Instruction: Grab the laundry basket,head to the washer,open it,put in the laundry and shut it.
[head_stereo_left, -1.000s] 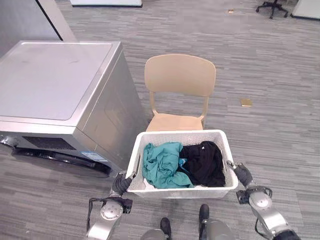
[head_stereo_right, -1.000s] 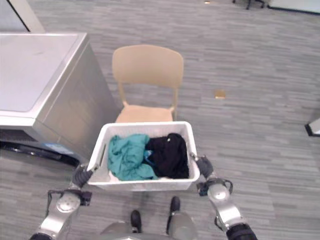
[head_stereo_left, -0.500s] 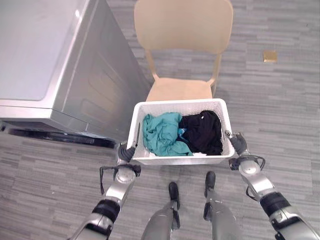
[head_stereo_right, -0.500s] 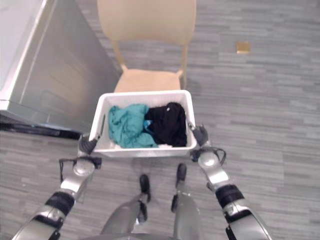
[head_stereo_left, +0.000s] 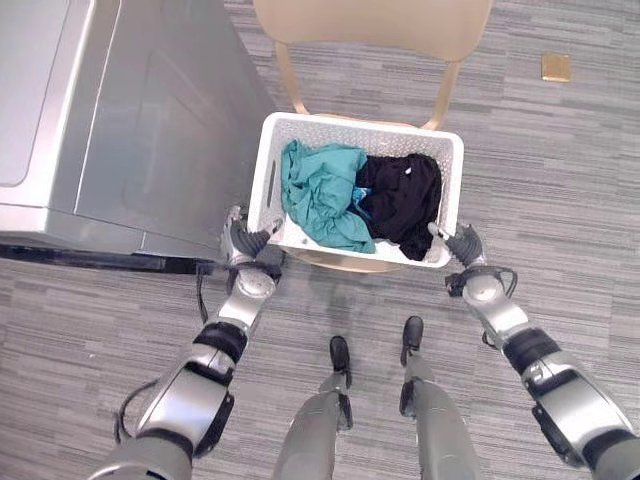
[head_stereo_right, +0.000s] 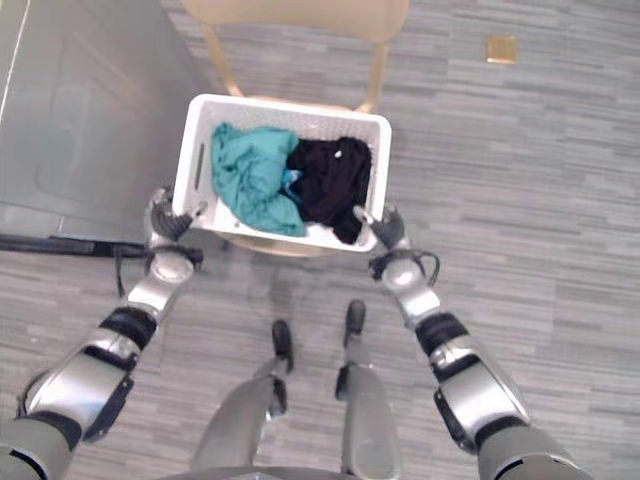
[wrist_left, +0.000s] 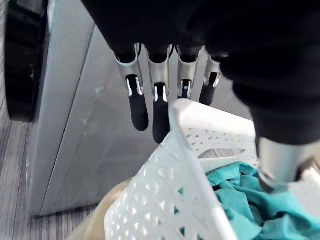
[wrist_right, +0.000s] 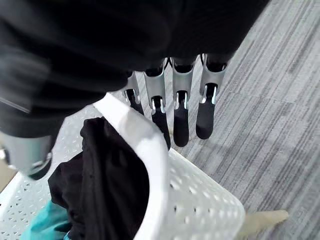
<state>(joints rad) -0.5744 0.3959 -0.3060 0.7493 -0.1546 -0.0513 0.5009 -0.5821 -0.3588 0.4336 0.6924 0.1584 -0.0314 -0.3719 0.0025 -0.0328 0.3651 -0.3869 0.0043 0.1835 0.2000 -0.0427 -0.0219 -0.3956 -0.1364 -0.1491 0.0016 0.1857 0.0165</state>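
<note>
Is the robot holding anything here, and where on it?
It is letting go of the white laundry basket, at its two near corners: the left hand and right hand are each opening at the rim, thumb inside, fingers outside.

Floor (head_stereo_left: 560, 170): grey carpet tiles in a streaky plank pattern, evenly lit, no hard shadows. Beige plastic chair (head_stereo_left: 372, 22) at top centre, backrest and two back posts visible, seat edge (head_stereo_left: 345, 263) showing lower down. Small tan square floor plate (head_stereo_left: 556, 67) to the right of the chair, well apart from it.
</note>
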